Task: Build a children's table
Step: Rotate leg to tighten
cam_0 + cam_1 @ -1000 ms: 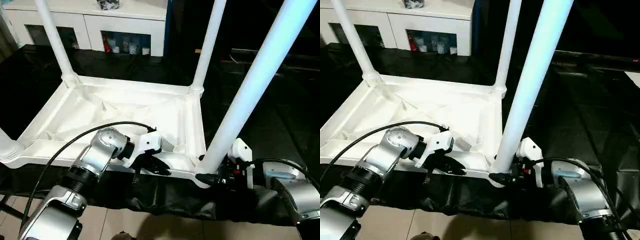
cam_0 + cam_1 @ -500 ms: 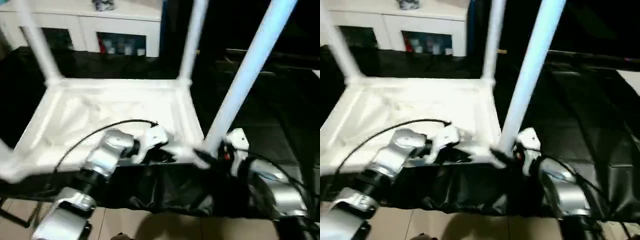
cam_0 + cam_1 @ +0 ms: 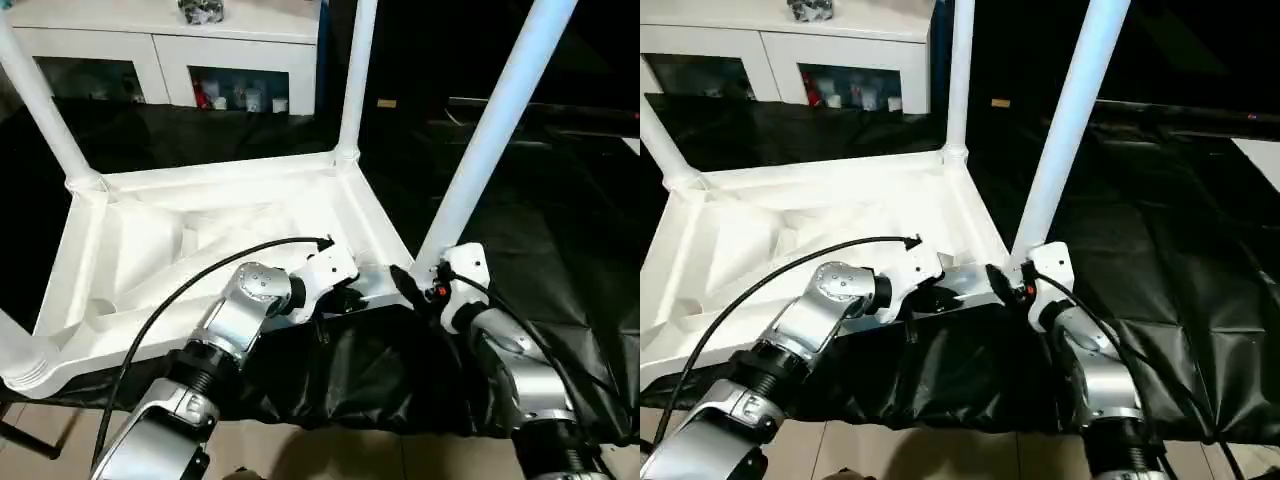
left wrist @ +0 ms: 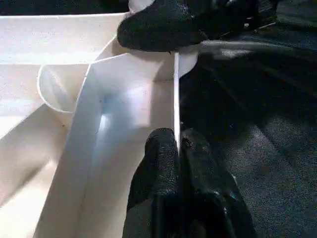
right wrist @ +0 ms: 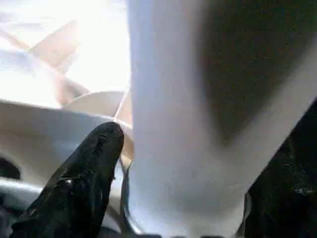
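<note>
The white table top [image 3: 150, 250] lies upside down on the black cloth, ribbed side up, with white legs rising from its corner sockets. My left gripper [image 3: 343, 297] is shut on the top's thin near rim [image 4: 175, 94], close to the near right corner; its fingertips [image 4: 163, 144] pinch the rim from both sides. My right gripper [image 3: 408, 284] is loose around the foot of the near right leg [image 3: 490, 130], right at its socket. In the right wrist view that leg [image 5: 198, 99] stands between the two black fingers [image 5: 84, 173].
A black cloth [image 3: 570, 250] covers the work surface and droops over its front edge [image 3: 370, 370], with tiled floor [image 3: 300, 450] below. A white cabinet [image 3: 170, 50] stands behind. The other legs [image 3: 355, 80] [image 3: 40, 100] stand upright. A black cable [image 3: 200, 280] loops over my left forearm.
The table top has swung: its near right corner has moved away from me, so the top lies askew. The left gripper kept its hold; the right one has loosened. The camera shifted too.
</note>
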Tool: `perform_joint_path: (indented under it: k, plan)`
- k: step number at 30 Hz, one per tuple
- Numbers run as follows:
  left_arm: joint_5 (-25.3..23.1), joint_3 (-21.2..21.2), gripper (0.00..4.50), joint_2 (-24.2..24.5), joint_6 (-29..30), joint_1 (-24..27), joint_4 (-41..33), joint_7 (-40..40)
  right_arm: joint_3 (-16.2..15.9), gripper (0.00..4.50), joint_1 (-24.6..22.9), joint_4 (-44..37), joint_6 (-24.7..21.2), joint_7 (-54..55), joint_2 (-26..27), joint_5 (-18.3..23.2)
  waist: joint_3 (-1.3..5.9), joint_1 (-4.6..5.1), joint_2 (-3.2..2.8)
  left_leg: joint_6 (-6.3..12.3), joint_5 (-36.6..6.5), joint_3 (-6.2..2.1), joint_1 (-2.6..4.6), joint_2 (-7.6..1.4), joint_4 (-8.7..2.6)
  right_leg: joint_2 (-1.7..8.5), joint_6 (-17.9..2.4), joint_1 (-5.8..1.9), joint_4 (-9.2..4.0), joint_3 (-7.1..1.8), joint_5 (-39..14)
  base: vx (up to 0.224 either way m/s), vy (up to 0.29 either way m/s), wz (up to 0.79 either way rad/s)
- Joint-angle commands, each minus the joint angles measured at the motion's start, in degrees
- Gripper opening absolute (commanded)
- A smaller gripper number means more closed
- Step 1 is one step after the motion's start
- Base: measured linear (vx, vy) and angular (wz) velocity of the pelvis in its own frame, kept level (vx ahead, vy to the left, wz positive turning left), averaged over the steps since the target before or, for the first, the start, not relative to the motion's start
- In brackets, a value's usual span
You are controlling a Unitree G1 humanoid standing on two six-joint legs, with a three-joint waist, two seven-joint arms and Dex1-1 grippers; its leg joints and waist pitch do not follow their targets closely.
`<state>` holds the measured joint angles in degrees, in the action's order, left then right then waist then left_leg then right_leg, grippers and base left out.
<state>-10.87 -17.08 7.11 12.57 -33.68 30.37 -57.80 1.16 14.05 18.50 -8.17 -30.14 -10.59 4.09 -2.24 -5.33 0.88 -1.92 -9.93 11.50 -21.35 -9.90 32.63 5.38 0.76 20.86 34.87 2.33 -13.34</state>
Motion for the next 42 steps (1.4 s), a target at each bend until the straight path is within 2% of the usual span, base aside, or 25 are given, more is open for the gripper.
perform_joint_path:
  k: [1,2,3,4,6,7,10,13,14,15,16,18,20,25,27,32,36,37,38,40,41,42]
  plan:
    - [4.1,-5.9,0.0,-3.4,-2.9,0.8,-2.0,-6.2,-9.5,3.9,-0.4,-1.8,0.2,-9.0,1.3,1.4,2.29,0.0,0.42,1.73,-14.0,-1.95,0.81,-3.7,-4.32,3.68,-10.7,-1.02,-4.79,-2.26,-7.6,0.0,0.0,0.0]
    - [4.2,-6.0,0.0,-3.1,-3.0,0.8,-2.1,-6.7,-9.6,3.9,-0.6,-2.1,0.3,-9.8,0.9,1.6,2.34,-0.02,0.44,2.02,-13.3,-1.9,0.81,-3.68,-4.23,3.63,-11.0,-1.04,-4.66,-2.23,-6.5,0.0,0.0,0.0]
    - [5.1,-6.0,0.0,-1.5,-3.9,0.9,-2.7,-10.0,-10.1,3.9,-1.5,-4.0,0.3,-14.7,-1.9,3.1,2.45,-0.12,0.45,2.83,-12.1,-1.83,0.82,-3.61,-4.01,3.67,-11.6,-1.18,-4.52,-2.23,-4.3,0.0,0.0,0.0]
    - [5.1,-6.0,0.0,-1.5,-3.9,0.9,-2.7,-10.0,-10.1,3.9,-1.5,-4.0,0.3,-14.7,-1.9,3.1,2.5,-0.25,0.62,3.91,-10.7,-1.72,0.62,-3.53,-3.75,3.62,-12.0,-1.41,-4.2,-2.24,-1.9,0.0,0.0,0.0]
    - [5.7,-5.9,0.0,-0.2,-4.1,0.7,-2.9,-12.3,-10.5,3.9,-2.3,-5.6,0.4,-19.0,-4.3,4.3,2.61,-0.29,0.51,4.83,-9.5,-1.73,0.57,-3.52,-3.63,3.7,-12.6,-1.53,-4.0,-2.15,0.1,0.0,0.0,0.0]
    - [5.8,-5.9,0.0,0.4,-4.5,0.6,-2.9,-13.2,-10.6,3.9,-2.6,-6.2,0.4,-20.8,-5.3,4.8,2.62,-0.32,0.56,5.63,-9.0,-1.64,0.62,-3.55,-3.46,3.62,-13.5,-1.53,-3.91,-2.06,1.2,0.0,0.0,0.0]
    - [5.7,-5.7,0.0,1.5,-5.3,0.2,-2.4,-14.9,-10.7,3.9,-3.3,-7.5,0.0,-25.0,-7.6,5.8,2.39,-0.22,0.47,5.36,-10.7,-1.65,0.69,-3.73,-3.67,3.72,-14.4,-1.36,-4.16,-2.02,-1.8,0.0,0.0,0.0]
    - [5.8,-5.5,0.0,3.7,-6.5,-0.9,-1.2,-18.6,-11.6,3.9,-4.3,-9.8,-1.2,-32.7,-12.2,7.6,2.22,-0.57,0.37,4.73,-13.0,-1.66,0.96,-3.89,-3.84,3.7,-14.0,-1.27,-4.57,-2.11,-6.0,0.0,0.0,0.0]
    - [5.8,-5.5,0.0,3.7,-6.5,-0.9,-1.2,-18.6,-11.6,3.9,-4.3,-9.8,-1.2,-32.7,-12.2,7.6,2.27,-0.71,0.37,4.54,-13.0,-1.7,1.0,-3.97,-3.89,3.74,-13.9,-1.32,-4.53,-2.08,-6.1,0.0,0.0,0.0]
    - [6.3,-5.4,0.0,4.9,-6.9,-1.6,-0.8,-21.4,-12.5,3.66,-4.7,-10.8,-2.1,-37.5,-14.9,8.5,2.19,-0.83,0.43,4.27,-13.3,-1.7,0.99,-4.01,-3.98,3.71,-13.9,-1.23,-4.56,-2.08,-6.6,0.0,0.0,0.0]
    - [6.3,-5.4,0.0,4.9,-6.9,-1.6,-0.8,-21.4,-12.5,3.6,-4.7,-10.8,-2.1,-37.5,-14.9,8.5,2.23,-1.09,0.52,4.21,-13.2,-1.66,0.99,-4.01,-3.94,3.69,-13.8,-1.34,-4.51,-2.06,-7.1,0.0,0.0,0.0]
    - [6.5,-5.5,0.0,5.3,-7.1,-1.7,-0.6,-22.2,-12.8,3.48,-4.7,-11.0,-2.4,-38.7,-15.5,8.7,2.23,-1.25,0.39,4.0,-13.1,-1.62,1.04,-4.1,-3.94,3.77,-13.9,-1.16,-4.47,-2.1,-7.0,0.0,0.0,0.0]
    - [6.5,-5.6,0.0,5.9,-7.9,-2.2,0.1,-23.6,-13.4,3.33,-4.6,-11.3,-2.9,-40.8,-16.6,9.0,2.4,-1.52,0.53,3.79,-12.3,-1.63,1.01,-4.1,-3.89,3.89,-14.3,-1.23,-4.3,-2.04,-6.2,0.0,0.0,0.0]
    - [6.5,-5.8,0.0,6.6,-9.0,-2.4,1.1,-25.3,-14.6,2.98,-4.7,-11.9,-3.9,-43.4,-17.9,9.5,2.58,-1.97,0.69,4.57,-10.4,-1.51,0.95,-4.07,-3.56,3.87,-14.7,-1.28,-3.9,-1.98,-3.4,0.0,0.0,0.0]
    - [6.6,-5.5,0.0,6.3,-8.9,-2.2,1.0,-25.1,-14.7,2.81,-4.9,-11.9,-3.9,-43.3,-17.6,9.3,2.58,-2.1,0.81,4.71,-10.0,-1.47,0.95,-4.06,-3.5,3.93,-14.8,-1.26,-3.83,-1.98,-3.2,0.0,0.0,0.0]
    - [6.5,-4.1,0.0,4.4,-8.1,-1.3,0.7,-21.0,-13.5,2.71,-5.3,-11.0,-3.8,-39.3,-14.3,9.2,2.53,-2.15,0.88,4.52,-10.3,-1.5,0.93,-3.98,-3.53,3.95,-14.4,-1.18,-3.99,-1.98,-4.7,0.0,0.0,0.0]
    - [6.0,-3.3,0.0,1.6,-6.8,-0.5,0.4,-15.8,-11.2,2.68,-4.5,-7.7,-2.5,-31.2,-9.5,8.5,2.19,-1.64,0.81,1.5,-15.2,-1.77,1.3,-4.03,-4.2,4.27,-13.2,-0.69,-4.89,-2.08,-13.1,0.0,0.0,0.0]
    - [5.3,-3.1,0.0,-0.1,-5.9,-0.2,0.1,-12.4,-9.8,2.67,-3.6,-5.5,-2.8,-25.5,-6.6,7.7,2.18,-1.48,0.84,0.69,-16.3,-1.91,1.34,-4.03,-4.35,4.29,-12.4,-0.72,-5.09,-2.13,-15.5,0.0,0.0,0.0]
    - [5.3,-3.1,0.0,-0.1,-5.9,-0.2,0.1,-12.4,-9.8,2.66,-3.6,-5.5,-2.8,-25.5,-6.6,7.7,2.18,-1.48,0.84,0.69,-16.3,-1.91,1.34,-4.03,-4.35,4.29,-12.4,-0.72,-5.09,-2.13,-15.5,0.0,0.0,0.0]
    - [4.4,-3.0,0.0,-2.9,-4.7,0.2,0.0,-7.8,-8.3,2.65,-2.1,-2.1,-2.8,-16.5,-2.5,5.5,2.13,-0.71,0.67,-0.75,-17.9,-2.14,1.35,-3.98,-4.67,4.22,-11.2,-0.48,-5.37,-2.15,-17.8,0.0,0.0,0.0]
    - [4.4,-3.0,0.0,-2.9,-4.7,0.2,0.0,-7.8,-8.3,2.65,-2.1,-2.1,-2.8,-16.5,-2.5,5.5,2.14,-0.59,0.7,-0.91,-18.2,-2.13,1.41,-3.96,-4.68,4.22,-11.1,-0.44,-5.44,-2.17,-17.9,0.0,0.0,0.0]
    - [3.7,-3.3,0.0,-4.6,-4.1,0.4,0.0,-5.1,-7.4,2.65,-1.0,0.0,-3.0,-11.1,0.1,4.2,2.19,-0.5,0.77,-0.92,-17.5,-2.15,1.26,-3.91,-4.67,4.15,-10.7,-0.56,-5.32,-2.22,-17.2,0.0,0.0,0.0]
